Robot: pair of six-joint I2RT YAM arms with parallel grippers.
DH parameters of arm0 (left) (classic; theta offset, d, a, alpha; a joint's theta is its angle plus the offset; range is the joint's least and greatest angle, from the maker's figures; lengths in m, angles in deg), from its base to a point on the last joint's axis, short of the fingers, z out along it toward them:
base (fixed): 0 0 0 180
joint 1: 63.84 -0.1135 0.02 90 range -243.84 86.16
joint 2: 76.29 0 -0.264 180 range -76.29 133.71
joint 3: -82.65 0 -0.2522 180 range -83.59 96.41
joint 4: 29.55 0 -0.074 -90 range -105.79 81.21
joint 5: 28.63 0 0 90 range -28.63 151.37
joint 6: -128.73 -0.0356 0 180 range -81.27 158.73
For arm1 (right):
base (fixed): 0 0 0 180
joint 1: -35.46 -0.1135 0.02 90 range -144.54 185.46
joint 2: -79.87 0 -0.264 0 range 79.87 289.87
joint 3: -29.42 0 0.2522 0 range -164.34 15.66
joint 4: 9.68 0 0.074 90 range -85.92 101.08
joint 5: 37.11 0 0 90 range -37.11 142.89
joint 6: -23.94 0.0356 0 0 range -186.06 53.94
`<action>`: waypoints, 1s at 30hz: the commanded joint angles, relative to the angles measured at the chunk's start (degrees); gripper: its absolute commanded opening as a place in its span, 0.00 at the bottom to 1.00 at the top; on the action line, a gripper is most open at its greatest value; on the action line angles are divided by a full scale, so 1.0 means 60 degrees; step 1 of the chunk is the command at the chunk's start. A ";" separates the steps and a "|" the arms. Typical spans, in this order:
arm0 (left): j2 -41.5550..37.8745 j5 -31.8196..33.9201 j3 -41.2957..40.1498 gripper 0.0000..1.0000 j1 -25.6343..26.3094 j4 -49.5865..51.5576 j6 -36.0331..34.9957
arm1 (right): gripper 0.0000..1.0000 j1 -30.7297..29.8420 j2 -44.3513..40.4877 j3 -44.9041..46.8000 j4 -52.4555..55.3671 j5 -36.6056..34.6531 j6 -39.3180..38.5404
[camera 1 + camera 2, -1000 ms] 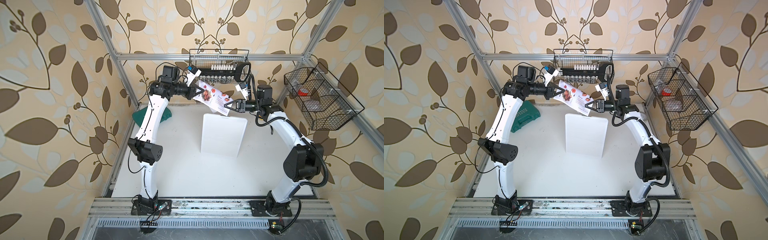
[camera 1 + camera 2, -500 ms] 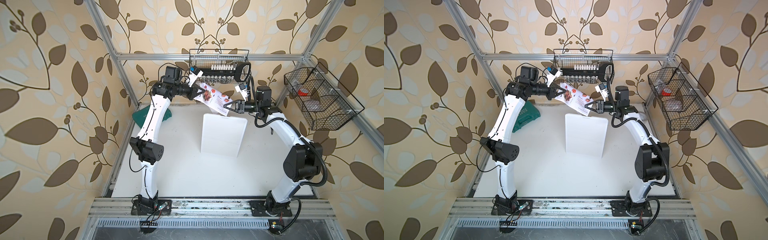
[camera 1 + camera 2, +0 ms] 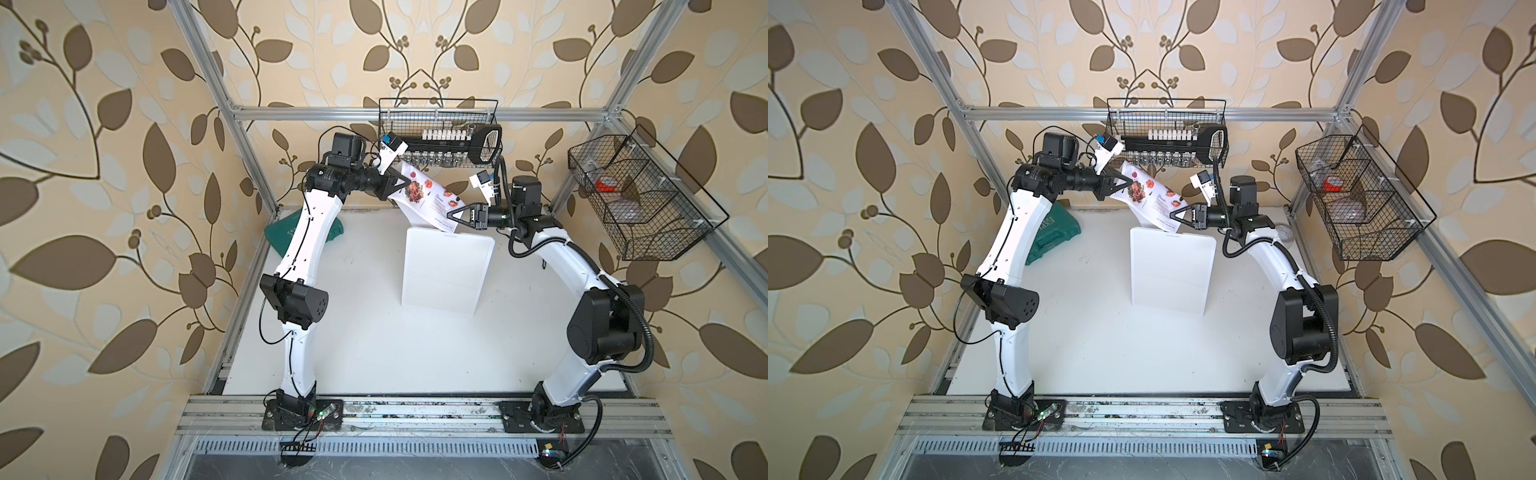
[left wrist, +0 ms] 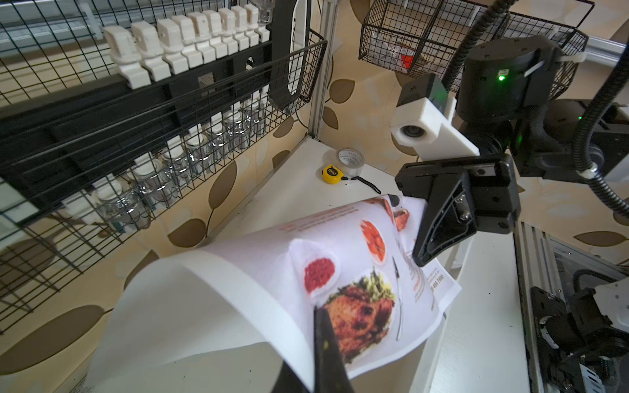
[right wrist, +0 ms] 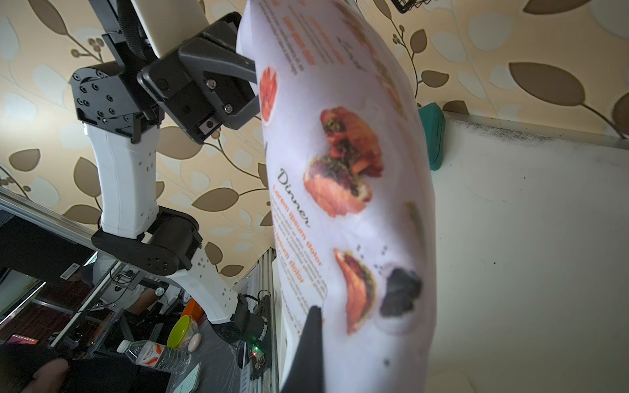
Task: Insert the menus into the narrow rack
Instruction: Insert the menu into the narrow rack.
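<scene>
Your left arm has nudged a touch toward 3 o'clock since a second ago, taking its end of the sheet along; your right arm sits almost where it was.

Both hands hold the menu (image 3: 432, 199) in the air at about 12 o'clock over the table (image 3: 374, 332). Your left gripper (image 3: 409, 181) is clamped on the upper end, one fingertip (image 4: 326, 340) pressed beside the roast-chicken photo. Your right gripper (image 3: 449, 215) pinches the lower end, close to the "Dinner" heading. Between them the paper bows outward (it curls over hard in the left wrist view).

Look at the rack (image 3: 444, 270): the white panel sits just toward 1 o'clock of the table's middle. In both top views the menu's lower corner meets the rack's far edge. You cannot tell from these views whether that corner has entered the slot.

One wire basket (image 3: 436, 120) hangs on the frame at 12 o'clock and another (image 3: 648, 208) at 2 o'clock. A green case (image 3: 1059, 232) lies at 10 o'clock, partly behind your left arm. A yellow tape measure (image 4: 332, 174) and a roll of tape (image 4: 350, 158) sit touching in a far corner.
</scene>
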 commanded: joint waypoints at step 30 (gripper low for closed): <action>-0.0127 0.0000 0.0005 0.00 0.0167 -0.0434 -0.0096 | 0.01 0.0000 -0.0598 0.0528 -0.0180 0.0071 -0.0132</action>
